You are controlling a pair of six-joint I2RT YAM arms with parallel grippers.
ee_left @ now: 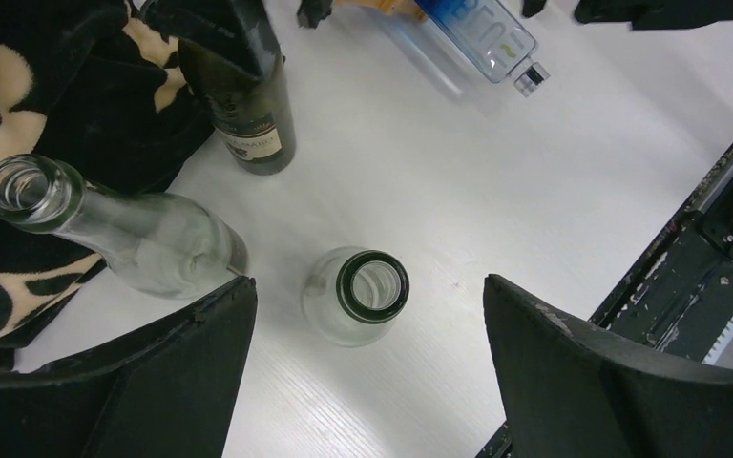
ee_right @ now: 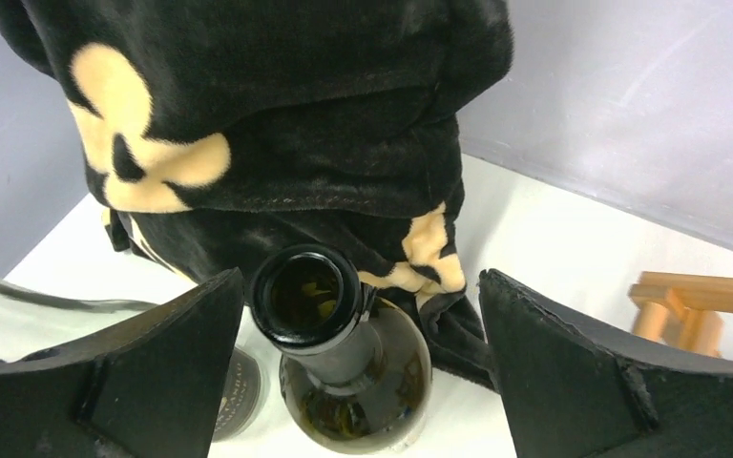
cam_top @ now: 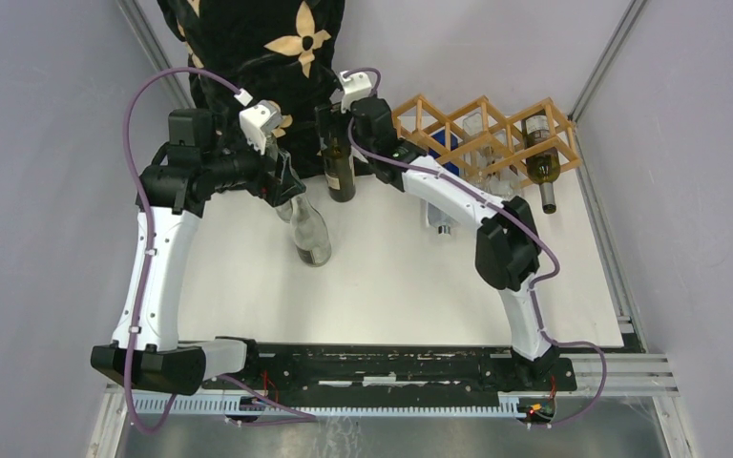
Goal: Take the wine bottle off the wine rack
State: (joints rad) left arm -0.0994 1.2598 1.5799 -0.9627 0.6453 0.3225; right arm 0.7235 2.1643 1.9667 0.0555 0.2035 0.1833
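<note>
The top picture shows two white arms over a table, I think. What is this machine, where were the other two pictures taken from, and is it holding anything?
Those are two robot arms bolted at the near edge of the table, filmed from above. The other pictures come from a small camera on each wrist, looking past its own black fingers. The left pincer is open over a clear bottle; the right pincer is open over a dark bottle. Neither holds anything. Also there: a wooden wine rack with a green bottle lying in it, and a black patterned cloth at the back.
</note>
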